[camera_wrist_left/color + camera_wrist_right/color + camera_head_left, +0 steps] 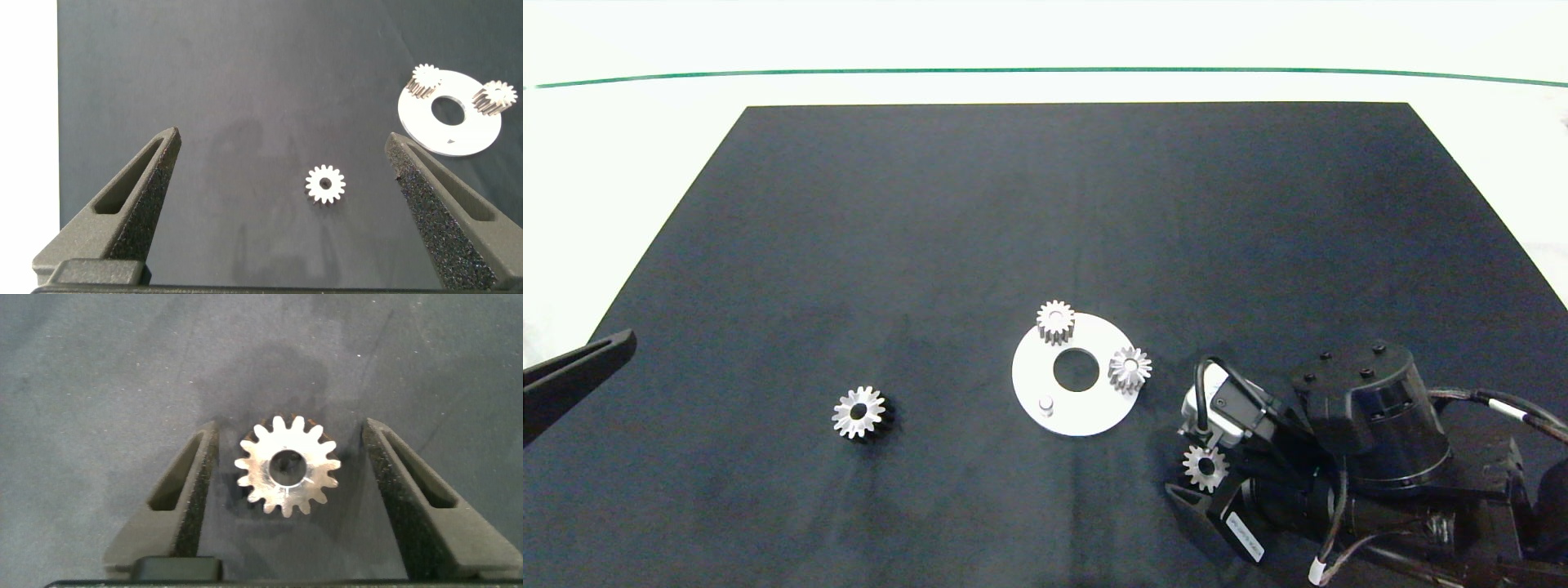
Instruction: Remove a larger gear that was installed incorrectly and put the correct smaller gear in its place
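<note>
The larger gear (858,412) lies flat on the black mat, left of the white round plate (1086,408); the left wrist view shows the same gear (325,183). The smaller gear (286,465) rests on the mat right of the plate (458,135), also visible from above (1205,467). My right gripper (290,426) stands open around it, a gap on each side between teeth and pads. My left gripper (282,139) hangs open near the mat's left edge, well back from the larger gear. The plate carries a bare peg (1046,404).
Two more silver gears sit on the plate's pegs: one at its far edge (1055,320), and one with fine pointed teeth on its right (1129,368). The plate has a round centre hole (1076,369). The black mat (1045,204) covers a white table.
</note>
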Tool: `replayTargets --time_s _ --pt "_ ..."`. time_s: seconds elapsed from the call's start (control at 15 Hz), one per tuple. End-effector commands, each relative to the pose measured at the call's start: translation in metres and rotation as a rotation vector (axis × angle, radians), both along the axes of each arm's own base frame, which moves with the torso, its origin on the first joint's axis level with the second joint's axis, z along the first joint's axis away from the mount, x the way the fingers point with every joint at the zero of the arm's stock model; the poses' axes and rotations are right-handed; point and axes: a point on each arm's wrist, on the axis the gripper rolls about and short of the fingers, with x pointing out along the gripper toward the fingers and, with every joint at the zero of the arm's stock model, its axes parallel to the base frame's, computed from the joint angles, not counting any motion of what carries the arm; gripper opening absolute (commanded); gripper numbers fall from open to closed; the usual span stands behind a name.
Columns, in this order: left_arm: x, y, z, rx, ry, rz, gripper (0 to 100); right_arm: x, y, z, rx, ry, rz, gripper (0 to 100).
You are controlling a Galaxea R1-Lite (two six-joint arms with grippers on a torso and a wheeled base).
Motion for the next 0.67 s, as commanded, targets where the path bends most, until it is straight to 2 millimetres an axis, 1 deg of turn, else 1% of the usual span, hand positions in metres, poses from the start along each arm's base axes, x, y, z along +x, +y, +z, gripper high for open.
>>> replayTargets --time_s 0.07,0.67 --pt "0.0008 -0.0002 -0.0002 0.002 0.003 0.001 100 -0.0002 0.0003 0.001 -0.001 -0.006 -0.001 62" --pt "0.0013 -0.0003 -0.0003 0.002 0.004 0.001 100 -0.0007 -0.0007 0.0002 -0.004 -0.001 -0.003 45"
